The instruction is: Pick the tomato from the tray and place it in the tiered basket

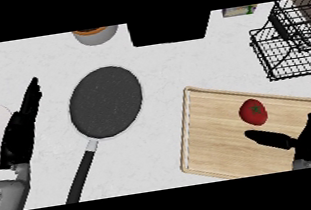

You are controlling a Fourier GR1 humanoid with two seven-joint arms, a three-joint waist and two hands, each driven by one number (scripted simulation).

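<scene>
- Red and glossy, the tomato (253, 112) lies on the wooden tray (208, 134), toward the middle of the tray's far edge, nothing touching it; it is not yet picked.
- Head view: the right hand (304, 139) hovers over the tray just on the near side of the tomato, fingers and thumb spread apart and holding nothing, which I judge to be a pose set up to close round the fruit.
- The tiered basket (294, 38), black wire, stands beyond the tray's far right corner, apart from it; that is where the tomato must go.
- The left hand (22, 128) rests well to the left of the tray, fingers straight and pointing away, idle.
- Between that hand and the tray a dark frying pan (106, 101) lies flat, handle toward the robot, out of the carrying path.
- The surface is a pale, marbled counter (160, 66); at its far edge, beyond the tray, stand a pot (96, 34) and a black block (169, 29).
</scene>
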